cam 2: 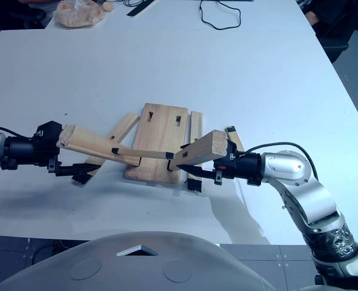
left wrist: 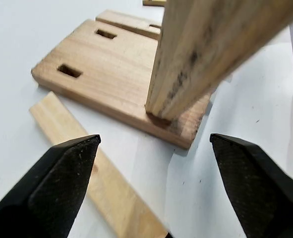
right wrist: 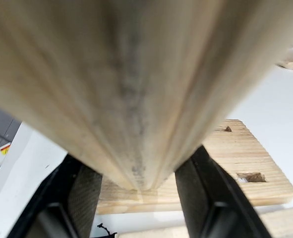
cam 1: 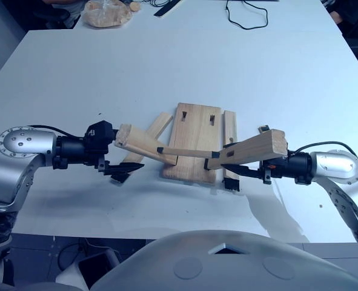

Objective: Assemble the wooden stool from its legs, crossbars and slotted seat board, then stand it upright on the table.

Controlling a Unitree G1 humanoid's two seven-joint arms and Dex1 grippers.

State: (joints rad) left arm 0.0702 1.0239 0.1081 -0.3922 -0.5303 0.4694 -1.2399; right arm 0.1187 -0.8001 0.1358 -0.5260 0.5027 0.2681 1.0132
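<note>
Your stock, placed from the seat board [cam 1: 194,136], which lies flat on the worktop [cam 1: 76,79]:
- Your left pincer [cam 1: 124,170]: released, fingers spread wide, just left of the board. The left leg [cam 1: 143,144] lies over it, ungripped.
- Your right pincer [right wrist: 142,184]: clenched on the right leg [cam 1: 251,148], by the board's near right corner.
- Crossbar [cam 1: 188,151]: joins both legs, raised over the board's near edge.
- Left slat [cam 1: 156,127]: on the worktop, just beside the board's left edge.
- Right slat [cam 1: 229,127]: along the board's right edge.
</note>
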